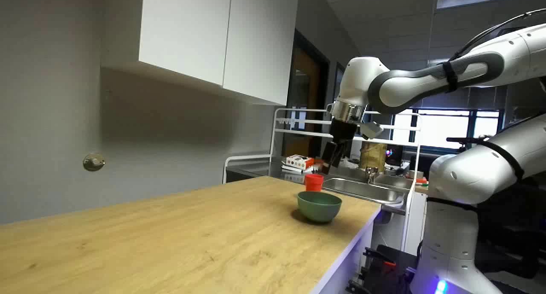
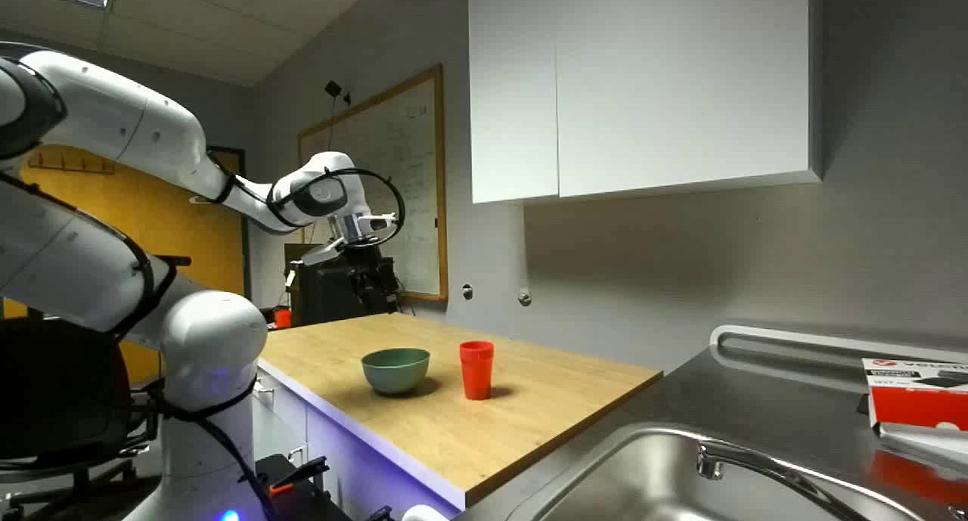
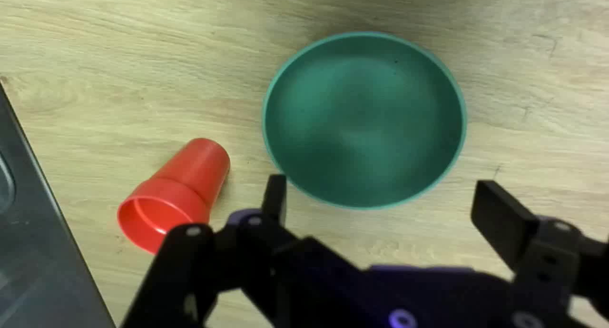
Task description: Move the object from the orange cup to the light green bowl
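Near the sink, a red-and-white box carries bold capitals that seem to begin "VO"; the rest is too blurred to read, as is the faint writing on the whiteboard. The cup stands upright on the bench, just beside the bowl and apart from it; the cup's floor is hidden. In the wrist view the gripper is released, its fingers spread wide; the bowl shows in line with the gap, the cup outside it, past the finger at that view's left. In both exterior views the gripper hangs higher than cup and bowl.
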Action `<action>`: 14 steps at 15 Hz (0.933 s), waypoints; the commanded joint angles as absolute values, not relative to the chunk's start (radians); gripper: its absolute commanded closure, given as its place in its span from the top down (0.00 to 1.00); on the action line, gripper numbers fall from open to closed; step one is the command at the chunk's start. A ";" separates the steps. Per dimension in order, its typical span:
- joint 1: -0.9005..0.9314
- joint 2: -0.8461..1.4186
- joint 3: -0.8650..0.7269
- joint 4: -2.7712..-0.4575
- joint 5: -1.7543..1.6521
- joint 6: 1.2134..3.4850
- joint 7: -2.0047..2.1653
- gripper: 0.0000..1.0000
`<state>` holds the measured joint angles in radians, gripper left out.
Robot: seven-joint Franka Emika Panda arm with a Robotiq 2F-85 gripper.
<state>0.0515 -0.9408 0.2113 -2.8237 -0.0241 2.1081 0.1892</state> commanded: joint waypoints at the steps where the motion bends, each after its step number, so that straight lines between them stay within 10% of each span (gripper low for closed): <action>1: 0.059 -0.937 0.204 -2.831 -0.032 2.098 0.195 1.00; 14: 0.025 -0.895 0.200 -2.818 -0.076 2.121 0.190 1.00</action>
<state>0.0469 -0.9114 0.2107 -2.8263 -0.0348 2.1006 0.1892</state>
